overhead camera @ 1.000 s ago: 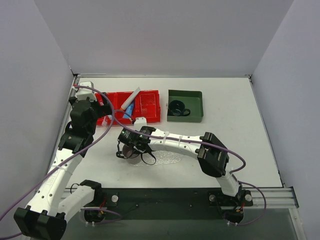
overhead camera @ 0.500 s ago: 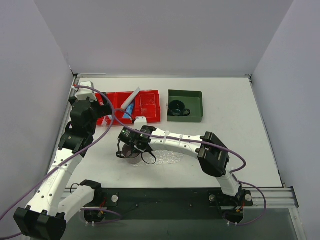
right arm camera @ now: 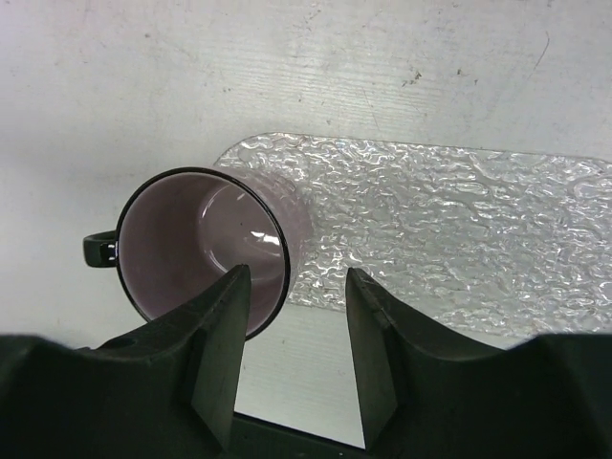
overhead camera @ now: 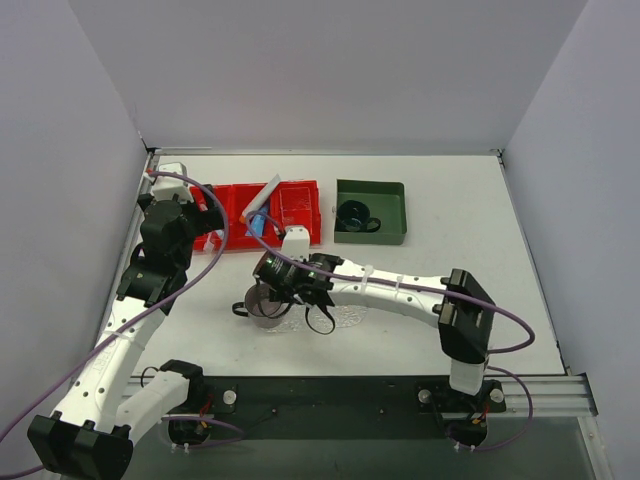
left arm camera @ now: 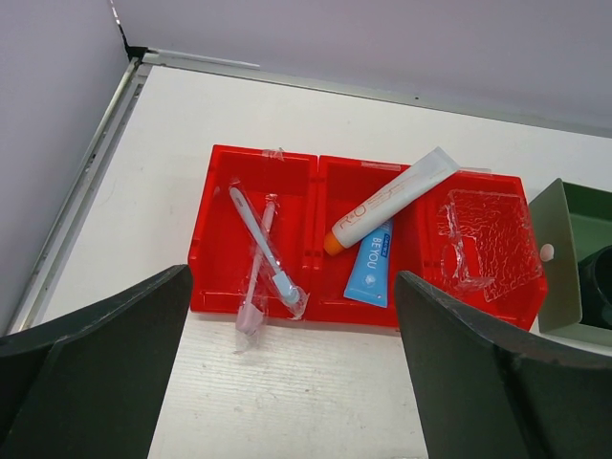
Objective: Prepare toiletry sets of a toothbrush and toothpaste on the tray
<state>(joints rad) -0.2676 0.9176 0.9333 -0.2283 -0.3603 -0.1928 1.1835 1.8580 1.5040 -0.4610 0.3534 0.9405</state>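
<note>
The slim light-blue toothbrush (left arm camera: 256, 239) lies in a clear wrapper in the left compartment of the red bin (left arm camera: 215, 163). The white toothpaste (left arm camera: 392, 199) with an orange cap lies across the middle compartment. My left gripper (left arm camera: 292, 287) hovers wide open above the bin's left end, also seen in the top view (overhead camera: 212, 228). The clear bumpy tray (right arm camera: 440, 220) lies on the table (overhead camera: 345, 318). A pink mug (right arm camera: 206, 244) stands on its left end. My right gripper (right arm camera: 295, 287) is open just above the mug's rim and holds nothing.
A pink toothbrush (left arm camera: 256, 287) and a blue tube (left arm camera: 371, 268) also lie in the red bin, with a clear textured piece (left arm camera: 478, 239) in its right compartment. A dark green bin (overhead camera: 370, 212) holds a dark mug. Walls close off the table on three sides.
My right gripper has opened off the pink mug and risen a little, its elbow swinging right. The mug stays on the tray. The left arm has not moved.
</note>
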